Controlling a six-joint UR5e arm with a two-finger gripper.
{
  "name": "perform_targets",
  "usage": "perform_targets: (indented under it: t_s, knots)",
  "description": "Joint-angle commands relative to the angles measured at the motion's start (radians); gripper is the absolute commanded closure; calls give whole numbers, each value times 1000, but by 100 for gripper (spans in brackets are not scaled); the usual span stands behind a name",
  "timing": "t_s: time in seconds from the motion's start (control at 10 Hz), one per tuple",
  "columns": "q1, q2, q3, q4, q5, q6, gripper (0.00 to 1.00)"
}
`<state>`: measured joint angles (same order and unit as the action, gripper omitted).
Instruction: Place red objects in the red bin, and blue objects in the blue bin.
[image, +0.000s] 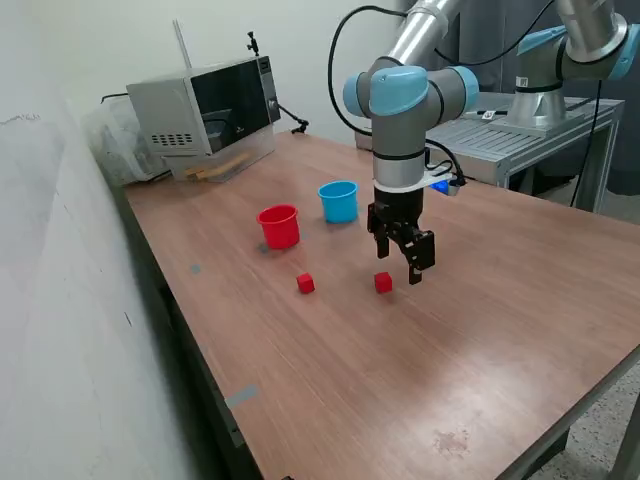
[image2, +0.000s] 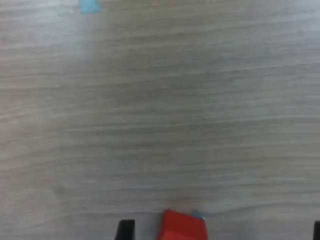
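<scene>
The gripper is hanging low over the wooden tabletop, and its two fingers are spread apart with nothing between them. One red cube is sitting on the tabletop right under the gripper, a little toward the exterior view's left. In the wrist view this cube is showing between the dark finger tips. The other red cube is lying farther to the exterior view's left. The red cup and the light blue cup are standing side by side behind the cubes. No blue cubes are showing.

The cube is looking off-middle between the fingers. If the gripper is going straight down, one finger may be bumping the cube and pushing it away, or pinching only a corner so it slips out.
</scene>
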<state>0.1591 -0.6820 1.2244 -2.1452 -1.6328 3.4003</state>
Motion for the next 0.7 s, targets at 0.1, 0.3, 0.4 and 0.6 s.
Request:
perform_targets:
  t_s: [0.1,0.3,0.4,0.6]
  knots:
    - [-7,13,-16,1,19,98,0]
    - [-7,13,-17,1,22,135,0]
    - [-9,13,-19,1,22,146,0]
    - [-16,15,-20,1,21,165,0]
